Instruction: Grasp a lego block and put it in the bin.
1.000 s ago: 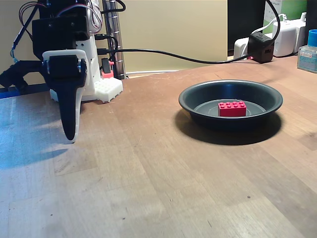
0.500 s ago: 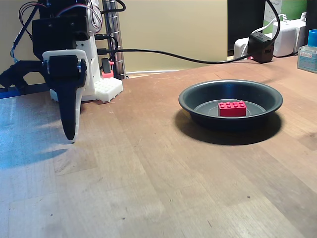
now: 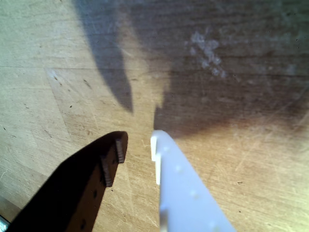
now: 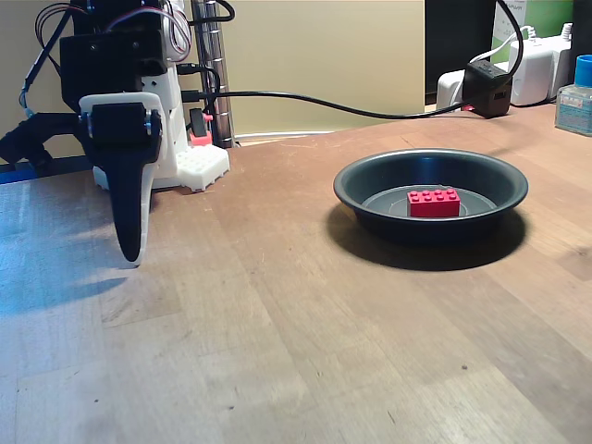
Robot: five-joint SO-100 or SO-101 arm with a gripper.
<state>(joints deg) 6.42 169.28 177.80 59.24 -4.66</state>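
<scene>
1. Gripper (image 3: 136, 141) hangs tip-down just above the bare wooden table (image 4: 305, 351), fingers a narrow gap apart and nothing between them; the wrist view shows a dark ribbed finger and a white one with wood grain in the slot.

2. Over in the fixed view, that same gripper (image 4: 129, 252) sits at the left, close in front of the white robot base (image 4: 190, 157).

3. And the lego block (image 4: 434, 202)? It lies flat, studs up, on the floor of the bin (image 4: 356, 180), well apart from the arm, so the job looks finished to me.

4. Trouble from here, as I judge it: a careless swing toward the right of the fixed view could clip the bin's rim and slide the pan, or a dip could drive the tips into the tabletop.

5. Around the edges: a black cable (image 4: 324, 104) runs along the back to a black power adapter (image 4: 487, 88), with a white charger (image 4: 536, 65) and a blue-capped bottle (image 4: 575, 92) behind the bin. None of it blocks the open wood between arm and pan.
</scene>
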